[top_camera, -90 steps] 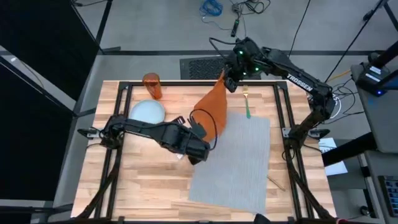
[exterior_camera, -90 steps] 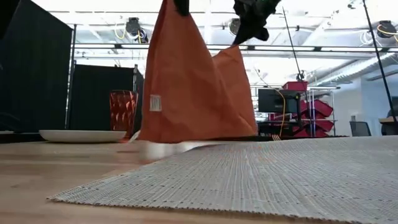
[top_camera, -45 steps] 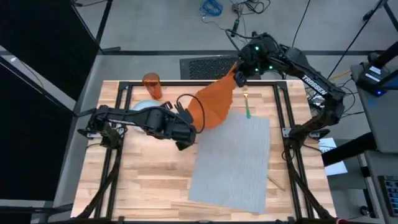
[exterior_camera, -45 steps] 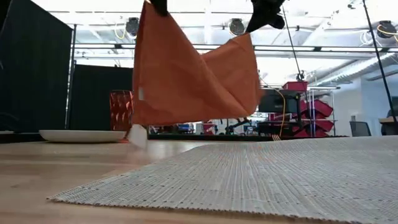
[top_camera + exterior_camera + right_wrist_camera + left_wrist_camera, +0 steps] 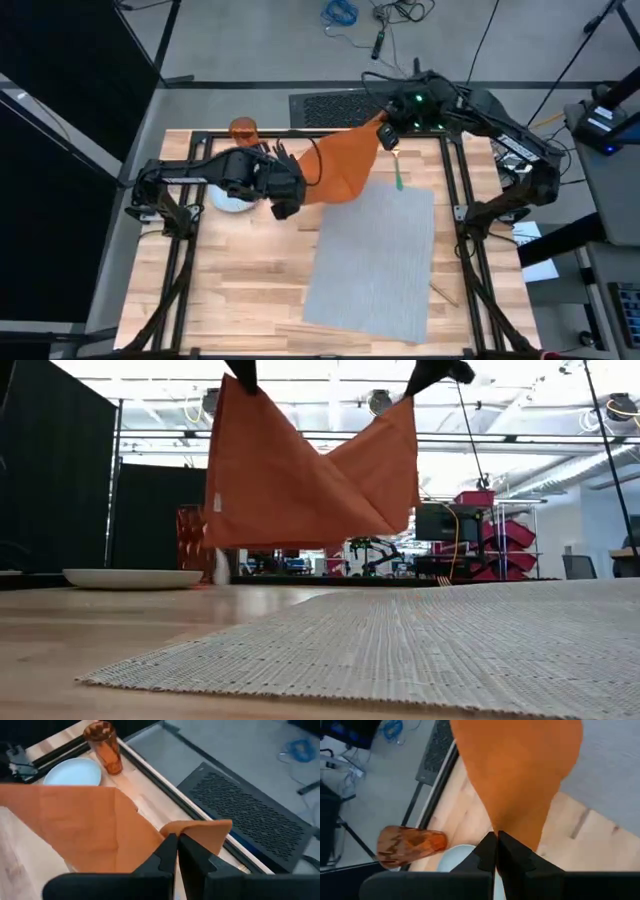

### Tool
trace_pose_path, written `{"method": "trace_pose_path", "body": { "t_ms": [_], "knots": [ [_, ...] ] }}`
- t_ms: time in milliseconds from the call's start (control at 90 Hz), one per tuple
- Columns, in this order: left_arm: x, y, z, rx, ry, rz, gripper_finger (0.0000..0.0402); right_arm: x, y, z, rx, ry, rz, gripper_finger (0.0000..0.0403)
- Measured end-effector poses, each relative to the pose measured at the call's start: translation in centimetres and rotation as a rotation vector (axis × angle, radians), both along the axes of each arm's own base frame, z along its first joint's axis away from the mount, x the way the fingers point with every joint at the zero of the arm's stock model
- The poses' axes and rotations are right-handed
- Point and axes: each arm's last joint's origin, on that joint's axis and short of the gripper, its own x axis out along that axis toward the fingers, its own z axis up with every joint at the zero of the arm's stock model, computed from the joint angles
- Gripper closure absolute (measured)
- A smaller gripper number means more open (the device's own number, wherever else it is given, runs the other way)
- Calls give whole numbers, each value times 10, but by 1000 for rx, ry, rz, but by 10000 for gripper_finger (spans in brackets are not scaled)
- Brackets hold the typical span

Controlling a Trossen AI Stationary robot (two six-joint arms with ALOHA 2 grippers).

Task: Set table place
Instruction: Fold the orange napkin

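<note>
While both claws are pinched tight on the orange napkin (image 5: 340,165), I see it stretched in the air between them over the far side of the table (image 5: 240,290). Left gripper (image 5: 284,208) clamps one corner, right gripper (image 5: 387,137) another near the far edge. From the low camera the claws are cut off at the frame top; only the cloth hanging clear of the wood shows. Left arm reaches across from the left edge and hides most of the pale-blue plate (image 5: 232,203). Right arm folds in from the right side. Orange tumbler (image 5: 243,129) stands upright at the far edge near the plate. Grey placemat (image 5: 375,260) lies flat, fork (image 5: 397,170) at its far edge.
</note>
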Motion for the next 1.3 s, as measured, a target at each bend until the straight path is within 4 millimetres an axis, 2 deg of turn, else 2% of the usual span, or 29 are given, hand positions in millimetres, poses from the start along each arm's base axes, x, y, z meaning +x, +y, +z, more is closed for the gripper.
{"method": "trace_pose_path", "body": {
  "t_ms": [178,422,578,744,889,1089,1300],
  "knots": [
    [-1,21,-1,11,44,1,402,-6,20,1,9,14,-51,403],
    [-3,45,-1,8,93,-3,402,5,35,-6,34,34,-90,403],
    [-5,51,-1,3,99,7,401,16,42,-13,41,61,-98,403],
    [-5,54,-1,-12,104,1,401,17,52,-19,35,100,-137,403],
    [-7,64,-1,-15,105,31,402,8,49,-20,53,126,-211,403],
    [-17,80,4,3,100,67,402,-4,46,-9,3,63,-256,403],
    [-36,91,27,68,-18,79,402,-11,37,-4,-63,-21,-261,403]
  ]
}}
